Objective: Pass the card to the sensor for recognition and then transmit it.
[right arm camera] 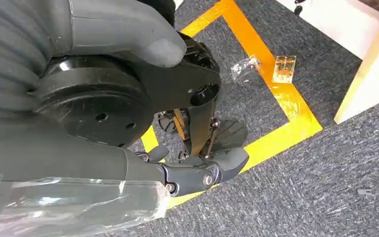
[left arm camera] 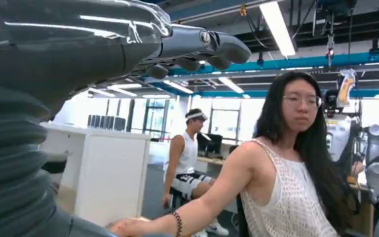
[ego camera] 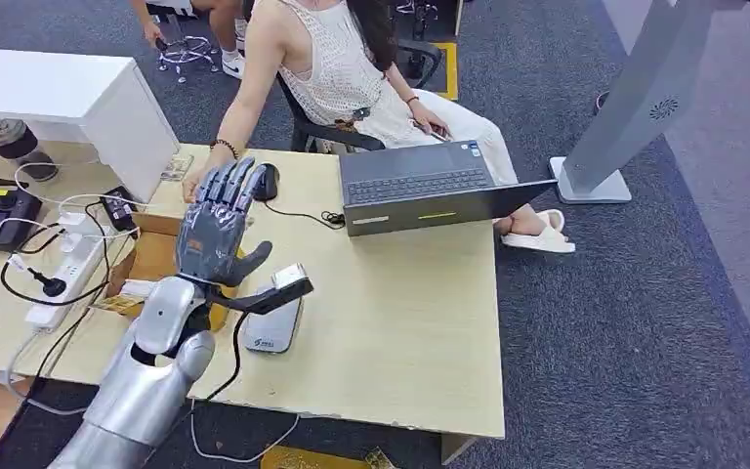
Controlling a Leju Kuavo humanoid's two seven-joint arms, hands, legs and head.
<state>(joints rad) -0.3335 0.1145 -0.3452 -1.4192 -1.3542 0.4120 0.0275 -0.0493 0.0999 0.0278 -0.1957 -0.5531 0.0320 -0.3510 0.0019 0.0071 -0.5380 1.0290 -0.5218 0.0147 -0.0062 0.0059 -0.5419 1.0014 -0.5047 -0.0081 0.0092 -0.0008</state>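
Grey fingers of my left hand (ego camera: 217, 227) stand raised and spread above the desk (ego camera: 420, 322) near its far edge, holding nothing that I can see. The card reader (ego camera: 271, 330), a pale flat unit with a dark arm over it, lies toward the desk's near edge, just beside my left forearm. A person (ego camera: 347, 68) sits at the far edge, one hand by a mouse (ego camera: 267, 181); a laptop (ego camera: 430, 195) sits at the far right corner. My right hand (right arm camera: 197, 168) hangs over the carpet, fingers loosely curled, holding nothing. I cannot find the card in any view, so I judge scanning and handover either finished or not begun.
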